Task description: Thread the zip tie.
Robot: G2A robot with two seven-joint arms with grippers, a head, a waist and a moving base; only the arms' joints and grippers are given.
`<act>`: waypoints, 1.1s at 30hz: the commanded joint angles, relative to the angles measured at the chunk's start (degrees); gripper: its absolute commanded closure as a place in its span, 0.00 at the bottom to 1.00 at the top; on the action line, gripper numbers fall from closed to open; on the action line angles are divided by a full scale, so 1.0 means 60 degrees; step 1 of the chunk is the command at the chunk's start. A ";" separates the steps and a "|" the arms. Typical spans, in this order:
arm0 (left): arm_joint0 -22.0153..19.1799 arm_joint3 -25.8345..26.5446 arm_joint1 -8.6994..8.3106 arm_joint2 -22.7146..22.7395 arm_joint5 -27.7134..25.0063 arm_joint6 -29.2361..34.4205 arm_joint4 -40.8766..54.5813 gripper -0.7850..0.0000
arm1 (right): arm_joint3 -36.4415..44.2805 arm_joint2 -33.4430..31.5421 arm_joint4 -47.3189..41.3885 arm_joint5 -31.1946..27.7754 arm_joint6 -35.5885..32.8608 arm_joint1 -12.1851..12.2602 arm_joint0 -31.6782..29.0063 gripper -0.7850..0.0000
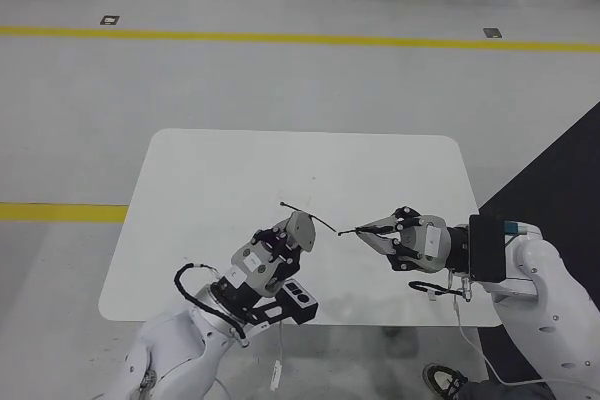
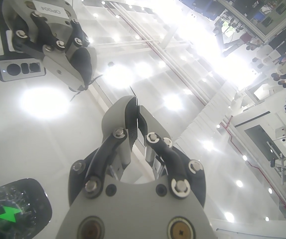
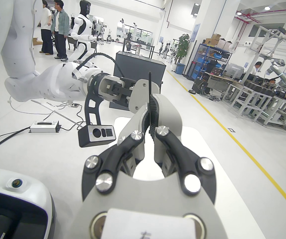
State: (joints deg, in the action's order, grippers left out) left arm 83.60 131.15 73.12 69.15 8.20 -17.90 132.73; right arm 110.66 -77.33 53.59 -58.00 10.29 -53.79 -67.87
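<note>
Black zip-tie strands, two: long strand [image 1: 323, 223] pinched in left claw [image 1: 302, 222], short strand [image 1: 352, 231] in right claw [image 1: 375, 230], over one table [image 1: 200, 200].

Room to pass lies over the upper half of the table [image 1: 280, 160]. At lower centre the left gripper [image 1: 302, 225], right gripper [image 1: 367, 230] and zip tie [image 1: 320, 220] bar the way. A dark panel [image 1: 570, 190] walls the right edge.

White table [image 1: 230, 180] with rounded corners
It is standing on the pale grey floor [image 1: 70, 110], occupying the centre of the frame in the top view.
</note>
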 commanded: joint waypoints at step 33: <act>-0.0545 0.0583 0.0231 0.0122 -0.4493 -0.3161 0.1100 1.00 | 0.0152 -0.0088 0.1101 0.0000 0.0678 -0.0058 -0.0082 1.00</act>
State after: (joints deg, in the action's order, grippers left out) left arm 80.66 134.64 74.39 70.23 -18.23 -37.12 138.74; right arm 111.59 -78.15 59.65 -58.02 14.04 -54.10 -68.43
